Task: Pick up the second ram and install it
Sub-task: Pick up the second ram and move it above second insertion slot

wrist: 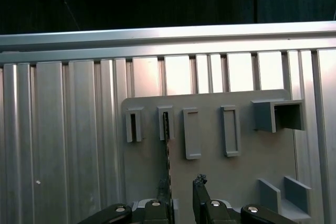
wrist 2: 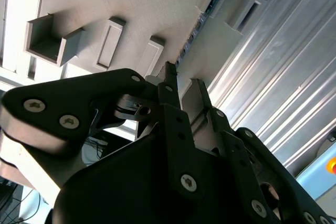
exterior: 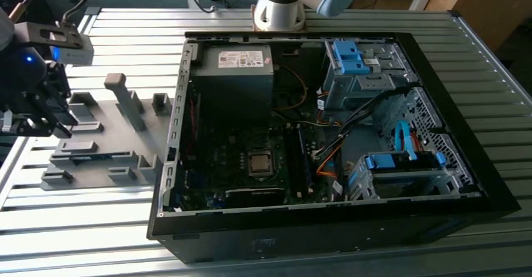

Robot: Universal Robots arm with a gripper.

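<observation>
Low over the grey fixture plate [exterior: 158,134], the gripper [exterior: 40,120] hangs with its two black jaws apart and nothing clamped between them. In both wrist views the gap at the gripper's [wrist: 181,190] tips lies bare, with grey plastic showing through it. Directly ahead of the jaws, the second ram [wrist: 168,150] stands on its long edge on the plate as a thin dark strip. Its far end is seated in a narrow slotted block [wrist: 166,123], and its near end runs up to the tip of one jaw. Whether it touches that jaw I cannot tell. In the second wrist view the ram [wrist 2: 193,30] runs in a straight line away from the same jaw tip. Flanking that block, farther from the gripper, a row of similar grey pockets [wrist: 192,134] and an open box-shaped holder [wrist: 278,115] rise from the plate. Beneath and beyond the plate stretches the ribbed aluminium table [wrist: 68,145]. Well apart from the gripper, on the far side of the plate, an open black computer case [exterior: 332,233] lies on its side. It shows the motherboard [exterior: 224,165], a grey power supply [exterior: 237,62] and blue drive cages [exterior: 407,164]. The arm's base [exterior: 278,9] stands behind the case.
</observation>
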